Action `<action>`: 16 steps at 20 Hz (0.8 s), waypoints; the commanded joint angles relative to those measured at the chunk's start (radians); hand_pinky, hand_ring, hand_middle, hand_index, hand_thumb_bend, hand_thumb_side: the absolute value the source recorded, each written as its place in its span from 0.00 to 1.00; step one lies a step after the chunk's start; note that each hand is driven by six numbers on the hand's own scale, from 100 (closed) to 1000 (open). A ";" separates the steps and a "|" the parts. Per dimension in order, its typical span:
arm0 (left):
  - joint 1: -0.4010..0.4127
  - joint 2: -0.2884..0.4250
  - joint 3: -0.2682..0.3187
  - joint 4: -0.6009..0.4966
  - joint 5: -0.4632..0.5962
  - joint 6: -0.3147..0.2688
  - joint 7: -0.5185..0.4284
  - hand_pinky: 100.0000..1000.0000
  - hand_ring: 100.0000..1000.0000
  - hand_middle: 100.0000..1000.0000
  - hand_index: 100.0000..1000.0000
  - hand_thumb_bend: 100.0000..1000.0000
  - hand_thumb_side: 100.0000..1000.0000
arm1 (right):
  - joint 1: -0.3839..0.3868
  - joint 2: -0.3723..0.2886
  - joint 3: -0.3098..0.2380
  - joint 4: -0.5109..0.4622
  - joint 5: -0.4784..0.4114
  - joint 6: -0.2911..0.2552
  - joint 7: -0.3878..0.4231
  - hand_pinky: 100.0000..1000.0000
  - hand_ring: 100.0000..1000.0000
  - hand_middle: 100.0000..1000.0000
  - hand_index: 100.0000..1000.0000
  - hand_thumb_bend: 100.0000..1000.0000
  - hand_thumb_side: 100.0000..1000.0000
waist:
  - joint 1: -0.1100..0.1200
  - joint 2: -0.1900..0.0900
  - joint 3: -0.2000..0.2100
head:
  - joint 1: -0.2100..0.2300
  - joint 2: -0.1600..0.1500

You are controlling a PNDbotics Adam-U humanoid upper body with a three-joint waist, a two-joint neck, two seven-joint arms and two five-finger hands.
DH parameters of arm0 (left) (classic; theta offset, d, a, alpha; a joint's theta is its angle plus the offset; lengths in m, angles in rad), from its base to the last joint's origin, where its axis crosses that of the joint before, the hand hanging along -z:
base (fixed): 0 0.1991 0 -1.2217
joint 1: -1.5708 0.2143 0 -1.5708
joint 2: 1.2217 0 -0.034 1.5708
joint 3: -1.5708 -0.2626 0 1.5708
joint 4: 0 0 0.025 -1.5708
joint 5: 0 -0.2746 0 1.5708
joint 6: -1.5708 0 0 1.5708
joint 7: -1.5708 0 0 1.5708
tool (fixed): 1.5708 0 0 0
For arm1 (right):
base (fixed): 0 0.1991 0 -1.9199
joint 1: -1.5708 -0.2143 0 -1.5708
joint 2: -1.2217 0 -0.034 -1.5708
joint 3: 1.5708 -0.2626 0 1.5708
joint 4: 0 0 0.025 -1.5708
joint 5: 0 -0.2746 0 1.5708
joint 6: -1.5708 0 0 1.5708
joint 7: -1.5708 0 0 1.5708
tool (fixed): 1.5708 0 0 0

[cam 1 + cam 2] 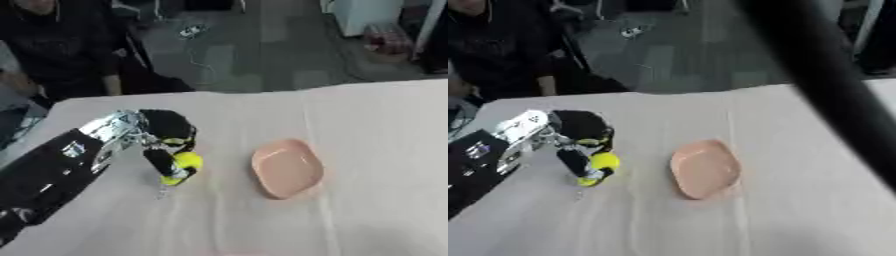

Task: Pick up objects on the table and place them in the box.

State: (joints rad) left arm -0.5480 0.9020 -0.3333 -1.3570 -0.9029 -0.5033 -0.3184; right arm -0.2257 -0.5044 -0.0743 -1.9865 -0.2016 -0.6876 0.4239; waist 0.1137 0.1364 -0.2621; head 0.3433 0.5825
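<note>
A small yellow object [185,163] is held above the white tablecloth at the left, and my left hand [166,131] has its black fingers and thumb curled round it. The left arm comes in from the lower left, black with a silver wrist. To the right of the hand lies a shallow pink dish [287,169], with nothing in it, a short gap away from the yellow object. My right hand shows in neither view; only a dark blurred bar [824,75], perhaps part of the right arm, crosses the right eye view.
The white tablecloth [367,215] covers the table, with its far edge running across the upper part of the view. A person sits beyond the far left corner. Grey floor with cables lies behind.
</note>
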 commanded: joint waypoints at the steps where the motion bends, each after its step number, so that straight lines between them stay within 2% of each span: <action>1: -0.029 0.060 0.020 -0.040 0.026 0.004 -0.012 0.00 0.00 0.10 0.30 0.01 0.76 | 0.001 -0.027 -0.003 -0.014 0.013 -0.098 0.092 0.14 0.32 0.32 0.45 0.00 1.00 | -0.007 -0.018 0.005 | -0.006 -0.016; 6: -0.055 0.069 0.018 -0.075 0.065 0.012 -0.023 0.00 0.00 0.10 0.30 0.01 0.77 | 0.004 -0.032 0.004 -0.014 0.021 -0.098 0.091 0.14 0.32 0.32 0.45 0.00 1.00 | -0.003 -0.025 0.007 | 0.009 -0.017; 11: -0.080 0.068 0.013 -0.097 0.103 0.008 -0.023 0.00 0.00 0.10 0.30 0.01 0.77 | -0.007 -0.042 0.003 -0.014 0.005 -0.094 0.097 0.14 0.32 0.32 0.45 0.00 1.00 | 0.006 -0.033 -0.002 | 0.039 -0.002; 16: -0.110 0.061 0.009 -0.113 0.129 0.005 -0.012 0.00 0.00 0.10 0.29 0.02 0.78 | -0.025 -0.052 -0.002 -0.014 -0.019 -0.084 0.118 0.14 0.32 0.33 0.45 0.00 1.00 | 0.016 -0.034 -0.013 | 0.040 -0.010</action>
State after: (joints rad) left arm -0.6381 0.9304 -0.3341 -1.4540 -0.7848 -0.4974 -0.3348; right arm -0.2347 -0.5302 -0.0685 -1.9865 -0.2112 -0.6742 0.4373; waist 0.1349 0.1188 -0.2762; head 0.3707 0.5837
